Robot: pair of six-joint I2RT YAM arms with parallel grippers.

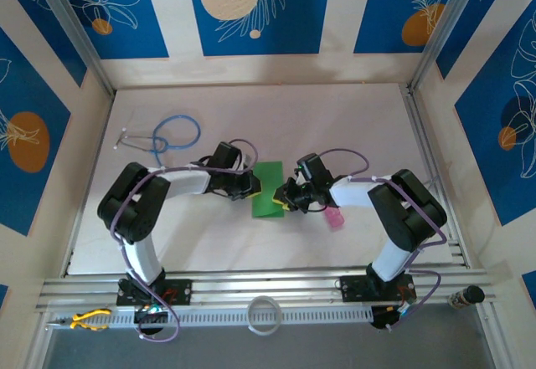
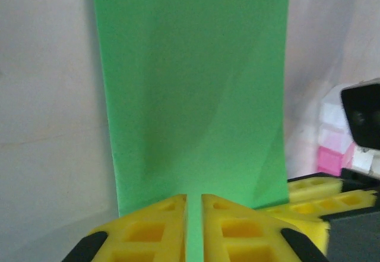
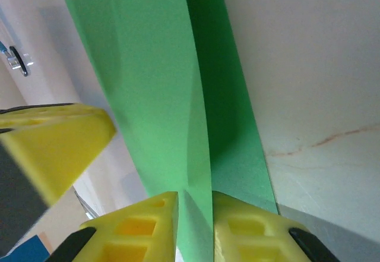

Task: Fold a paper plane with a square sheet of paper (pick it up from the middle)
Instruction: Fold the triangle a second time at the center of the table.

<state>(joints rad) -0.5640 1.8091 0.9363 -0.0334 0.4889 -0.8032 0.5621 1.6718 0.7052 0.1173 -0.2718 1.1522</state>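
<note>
At mid-table, the left gripper [image 2: 194, 199] is seen closing at the left edge of the square sheet of paper [image 1: 270, 189], already folded to a narrow green strip between the arms. Its right edge is flanked by the fingers of the right gripper [image 3: 195, 196]; whether it is gripped there cannot be told. A lengthwise fold is judged in hand; next, the edges must be kept aligned while the crease is pressed.

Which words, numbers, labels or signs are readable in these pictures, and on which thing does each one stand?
None can be read.
The green paper is plain.
Anything printed on the pink bottle is too small and blurred to read.
The wall panels carry leaf drawings, no words.
</note>
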